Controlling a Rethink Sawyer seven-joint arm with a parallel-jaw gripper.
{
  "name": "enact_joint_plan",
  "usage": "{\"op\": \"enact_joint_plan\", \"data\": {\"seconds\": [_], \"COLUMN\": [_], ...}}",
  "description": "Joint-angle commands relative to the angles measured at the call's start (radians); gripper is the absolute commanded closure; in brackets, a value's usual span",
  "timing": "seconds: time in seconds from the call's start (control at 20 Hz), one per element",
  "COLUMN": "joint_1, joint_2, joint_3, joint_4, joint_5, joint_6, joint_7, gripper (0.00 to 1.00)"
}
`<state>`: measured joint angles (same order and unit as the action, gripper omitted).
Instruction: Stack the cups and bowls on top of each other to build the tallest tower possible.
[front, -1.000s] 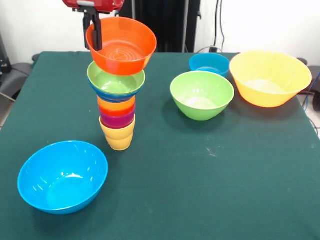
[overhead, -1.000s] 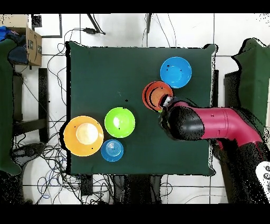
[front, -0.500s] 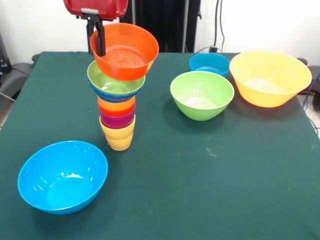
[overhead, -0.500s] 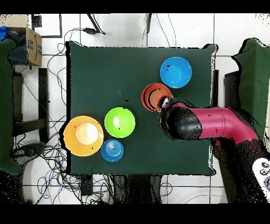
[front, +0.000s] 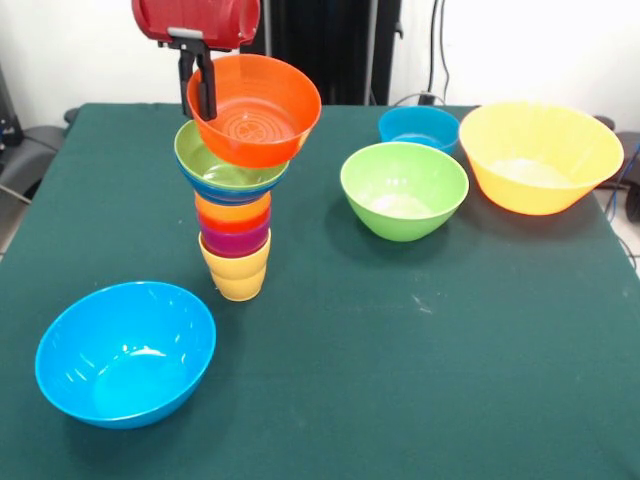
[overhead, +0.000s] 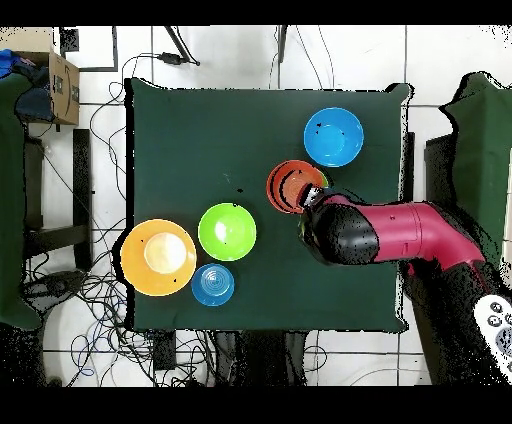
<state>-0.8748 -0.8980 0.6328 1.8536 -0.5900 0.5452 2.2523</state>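
Overhead, gripper (front: 203, 88) clamps orange-red bowl's (front: 262, 115) rim, tilted above the tower (front: 235, 225).

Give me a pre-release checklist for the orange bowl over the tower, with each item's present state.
1. Pincer clamped on the orange bowl rim: ok.
2. Bowl level: not ok, it tilts toward the camera in the front view.
3. Bowl centred over the tower: not ok, offset from the green bowl on top.
4. Bowl seated in the green bowl: cannot tell; they overlap in the front view.
5. Tower upright: ok.
6. Nearest loose bowl, the blue bowl, apart from the tower: ok.
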Motion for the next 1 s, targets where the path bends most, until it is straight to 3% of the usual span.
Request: {"op": "enact_joint_plan", "data": {"seconds": [0.05, 1.0], "joint_1": [0.004, -0.017], "joint_2": [0.046, 0.066], "joint_3": [0.044, 0.050], "joint_4": [0.030, 0.034], "joint_5": [-0.064, -0.097], "joint_6": [-0.040, -0.068], "joint_7": [-0.157, -0.162], "gripper": [1.00, 1.00]}}
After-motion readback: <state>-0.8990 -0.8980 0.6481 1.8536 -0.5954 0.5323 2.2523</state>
